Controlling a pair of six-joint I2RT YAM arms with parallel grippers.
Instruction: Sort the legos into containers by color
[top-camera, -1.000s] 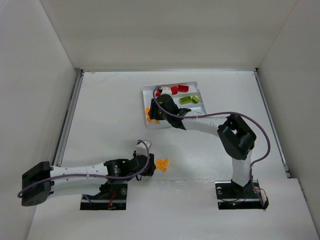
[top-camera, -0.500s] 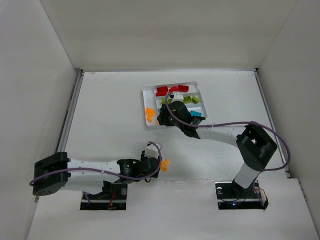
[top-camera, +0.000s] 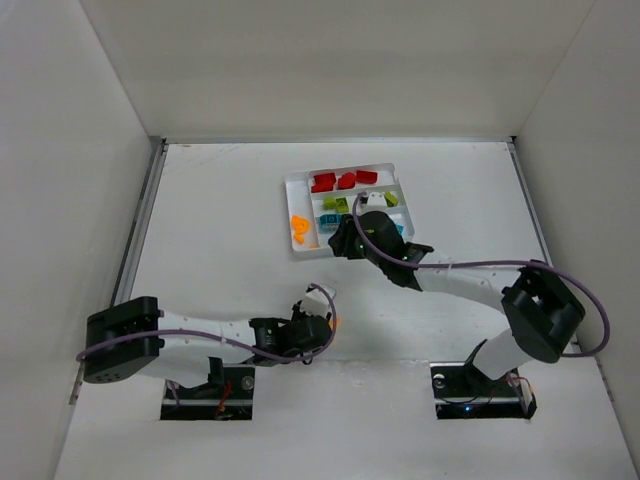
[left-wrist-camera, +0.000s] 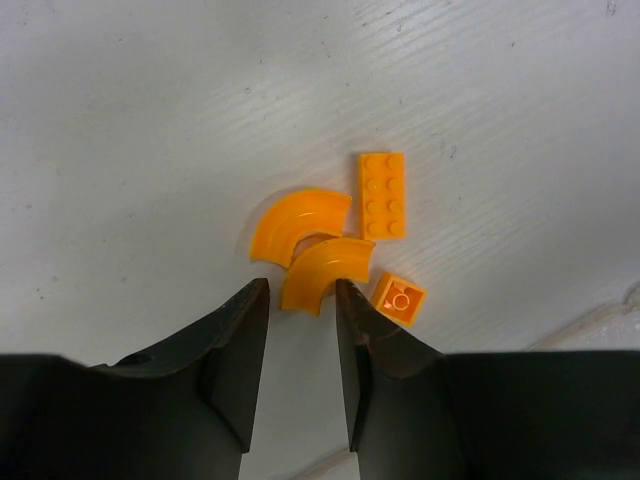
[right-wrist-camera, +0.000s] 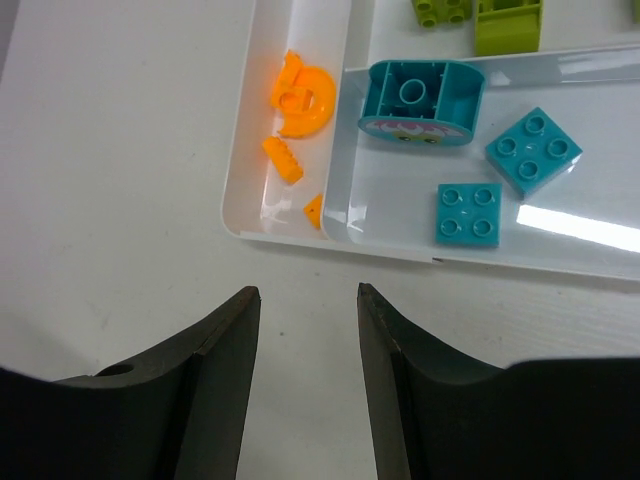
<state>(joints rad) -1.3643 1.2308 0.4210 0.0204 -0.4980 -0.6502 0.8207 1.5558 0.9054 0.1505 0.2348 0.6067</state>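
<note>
Left pincer spread, empty. Curved orange plastic lego sits right at its tips, touching a second orange arc just beyond. We judge the orange pick is in hand: advance, pinch one arc only. Right pincer spread, empty too; white plastic tray just ahead of it.

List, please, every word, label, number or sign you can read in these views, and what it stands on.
None: no readable text in any view.
The teal brick in the tray bears a printed marking on its side, too blurred to read as letters.
</note>
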